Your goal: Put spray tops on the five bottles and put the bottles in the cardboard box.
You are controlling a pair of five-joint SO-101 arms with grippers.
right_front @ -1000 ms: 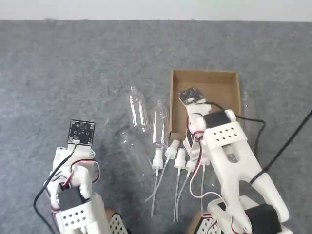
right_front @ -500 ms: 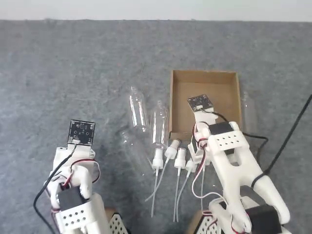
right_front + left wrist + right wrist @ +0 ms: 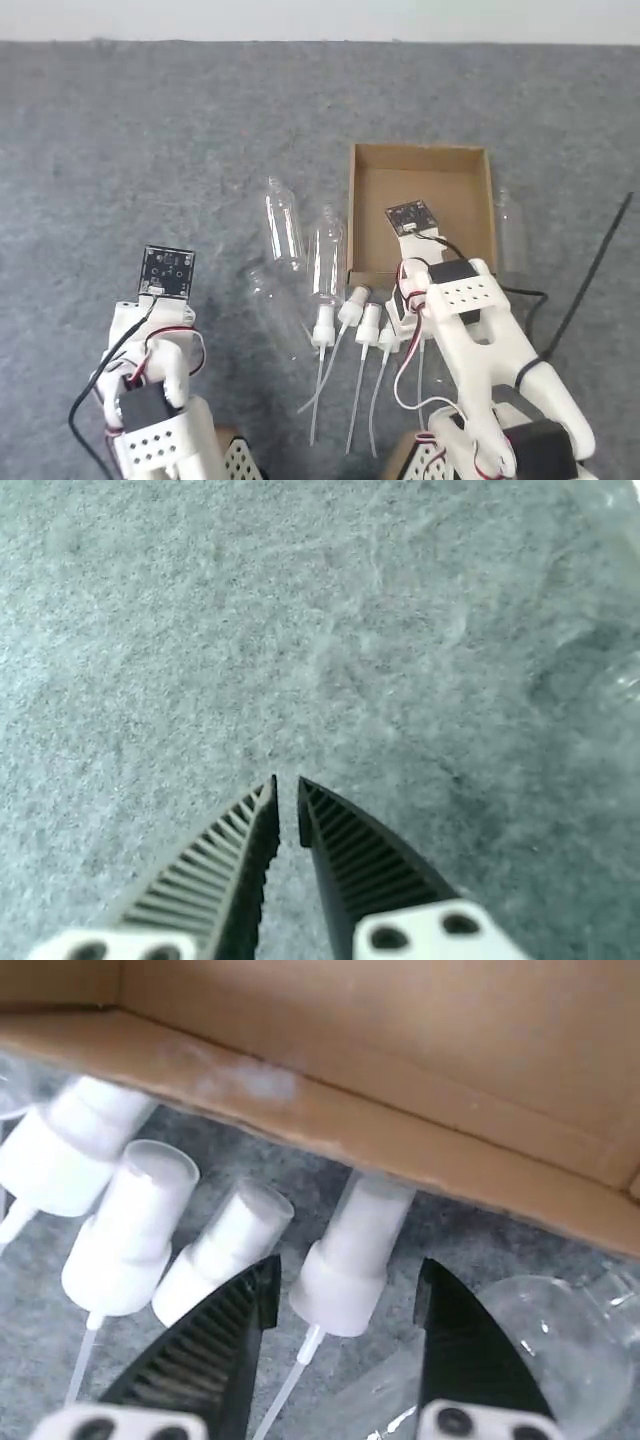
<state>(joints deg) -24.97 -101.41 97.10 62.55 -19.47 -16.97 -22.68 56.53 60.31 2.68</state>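
High view: the cardboard box (image 3: 421, 152) sits open on grey carpet (image 3: 150, 130). Three clear bottles (image 3: 283, 232) lie flat to its left, and a fourth bottle (image 3: 508, 235) lies just beside its right wall. White spray tops (image 3: 368, 322) lie in a row at the box's near wall, their thin tubes trailing toward the arms.
Right wrist view: a close look at four spray tops side by side against the outside of the brown box wall. The rounded end of a clear bottle (image 3: 560, 1340) lies near one finger.
Right claw: the right gripper (image 3: 347, 1280) is about half open, with one finger on each side of a spray top (image 3: 350, 1250). It grips nothing.
Left claw: the left gripper (image 3: 287, 798) has its fingers together with only a sliver between them. It holds nothing over bare carpet.
Right arm (image 3: 470, 320): stretched forward from the near edge, its wrist above the box's near wall.
Left arm (image 3: 150, 400): folded close at the near left, well apart from the bottles.
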